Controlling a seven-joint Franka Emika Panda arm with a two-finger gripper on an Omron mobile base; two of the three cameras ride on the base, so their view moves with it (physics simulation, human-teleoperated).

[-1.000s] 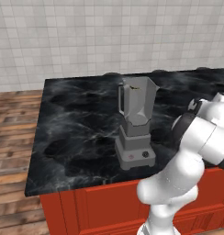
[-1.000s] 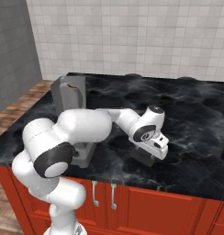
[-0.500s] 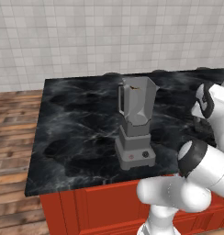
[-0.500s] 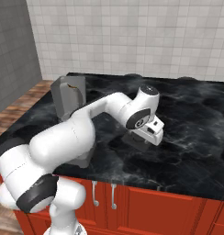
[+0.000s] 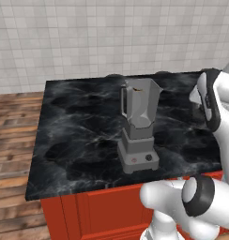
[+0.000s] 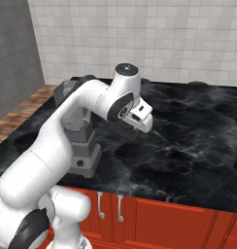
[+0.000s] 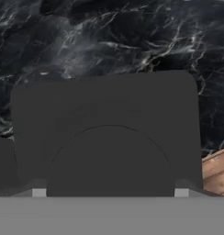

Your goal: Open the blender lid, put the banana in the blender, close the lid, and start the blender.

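The jaws grip the blender lid (image 7: 104, 137), carried right of the open blender (image 5: 137, 124); it likely needs setting back on the blender.

Both base views look down across the counter (image 5: 79, 140) at the blender (image 5: 137, 126); hand view sits close, probably downward.

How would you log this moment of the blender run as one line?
blender: upright on counter, jar open | blender lid: off jar, held above counter beside blender | gripper: shut on lid
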